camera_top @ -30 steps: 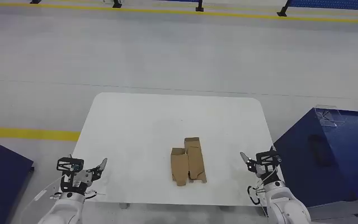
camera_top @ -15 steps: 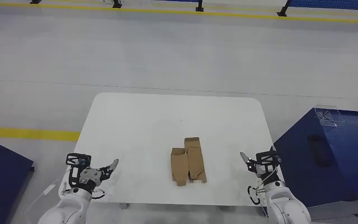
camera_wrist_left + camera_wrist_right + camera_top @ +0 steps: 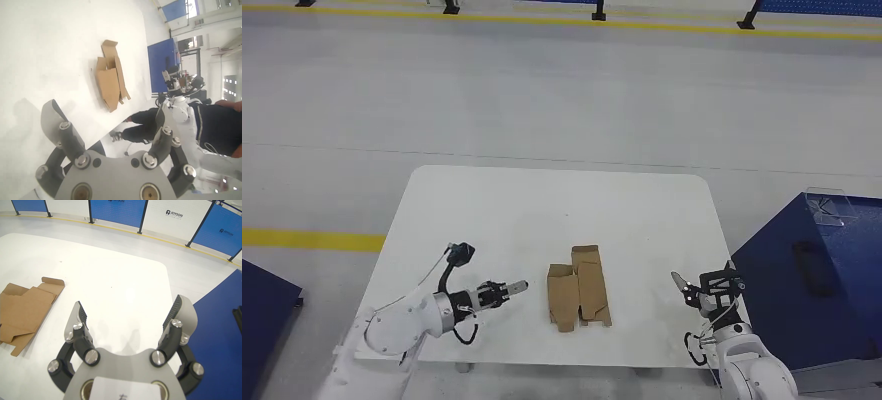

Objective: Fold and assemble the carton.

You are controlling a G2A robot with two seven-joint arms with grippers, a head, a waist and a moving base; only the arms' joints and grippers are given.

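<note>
Swinging in from the table's near left corner, the left gripper is now well above the white table. It points at the carton and is still moving toward its left edge, with a strip of tabletop between them. Its own wrist view shows the fingers spread wide, holding nothing. The right gripper has kept its place at the table's near right edge, fingers likewise wide apart and holding nothing, well apart from the carton. The carton is brown and flattened, lying on the near half of the table a little right of centre, its flaps unfolded and one end flap curling up slightly. A blue box stands beside the table on the right, and a yellow floor line runs past on the left.
</note>
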